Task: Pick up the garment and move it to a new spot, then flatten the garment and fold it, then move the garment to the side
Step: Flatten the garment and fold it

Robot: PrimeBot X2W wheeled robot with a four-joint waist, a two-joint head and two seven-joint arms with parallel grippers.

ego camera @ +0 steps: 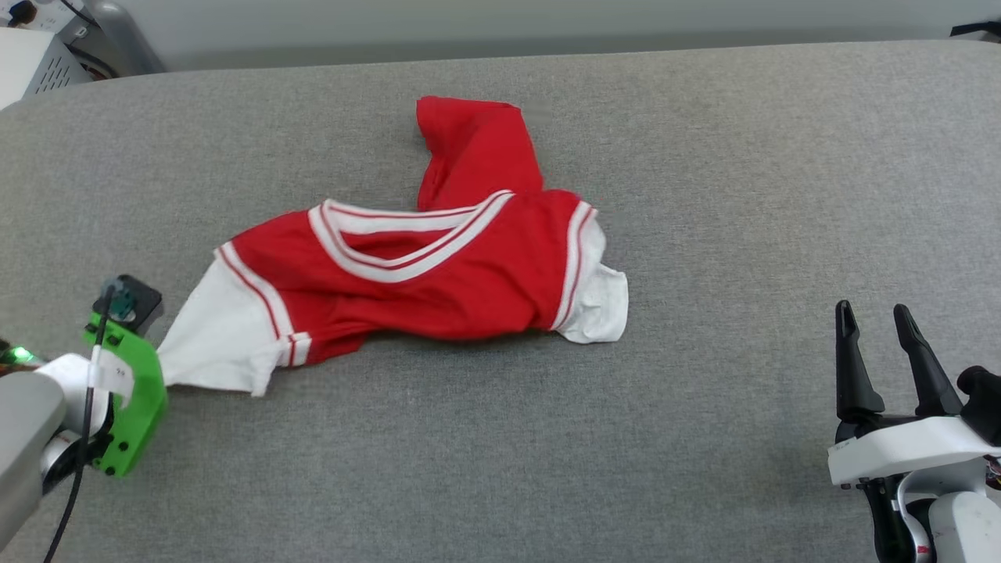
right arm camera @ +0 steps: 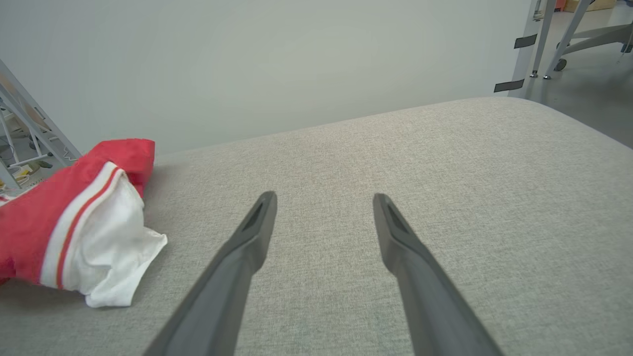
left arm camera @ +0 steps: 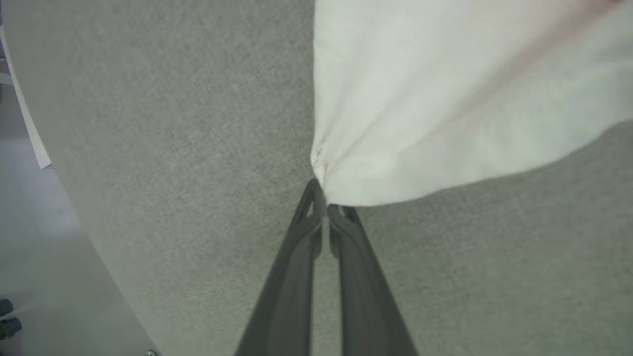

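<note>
The garment (ego camera: pixel 438 266), a red jersey with white sleeves and striped trim, lies crumpled across the middle of the grey table (ego camera: pixel 704 195). One white sleeve (ego camera: pixel 215 336) stretches toward the lower left, its tip pinched where my left gripper (ego camera: pixel 156 353) meets it. In the left wrist view the left gripper (left arm camera: pixel 324 201) is shut on the corner of the white sleeve (left arm camera: pixel 445 99). My right gripper (ego camera: pixel 872 313) stands open at the lower right, well clear of the cloth. Its fingers (right arm camera: pixel 257 222) point over bare table, and the garment (right arm camera: pixel 74 222) lies to their left.
The table's far edge meets a pale wall (right arm camera: pixel 296 59). A white box (ego camera: pixel 35 62) stands beyond the far left corner. Metal frame legs (right arm camera: pixel 544 44) stand on the floor past the table's right end. The table's left edge (left arm camera: pixel 74 207) runs close by the left gripper.
</note>
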